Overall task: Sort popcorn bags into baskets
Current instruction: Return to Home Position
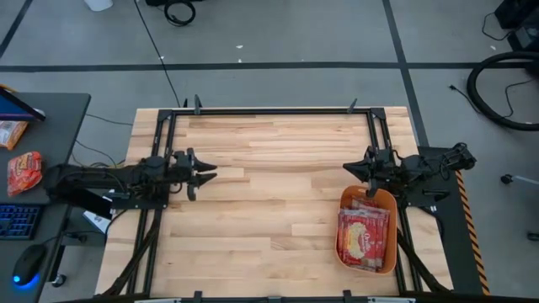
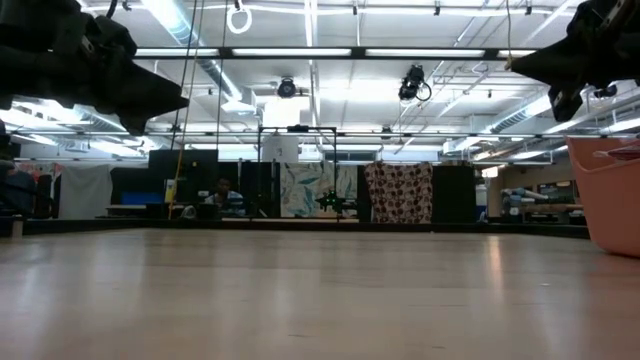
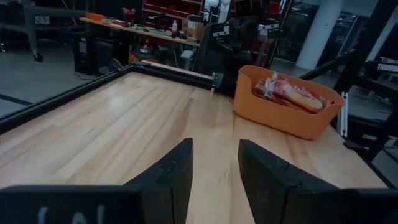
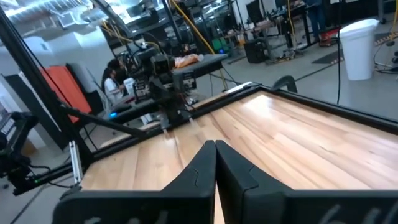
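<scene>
Closed and empty, the right gripper (image 1: 349,168) is hovering just beside the tub (image 1: 394,246) of bags (image 1: 364,236), well above its rim; the left gripper (image 1: 204,175) is waiting open, empty.

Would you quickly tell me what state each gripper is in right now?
Left gripper: open, holding nothing.
Right gripper: closed, holding nothing.
</scene>
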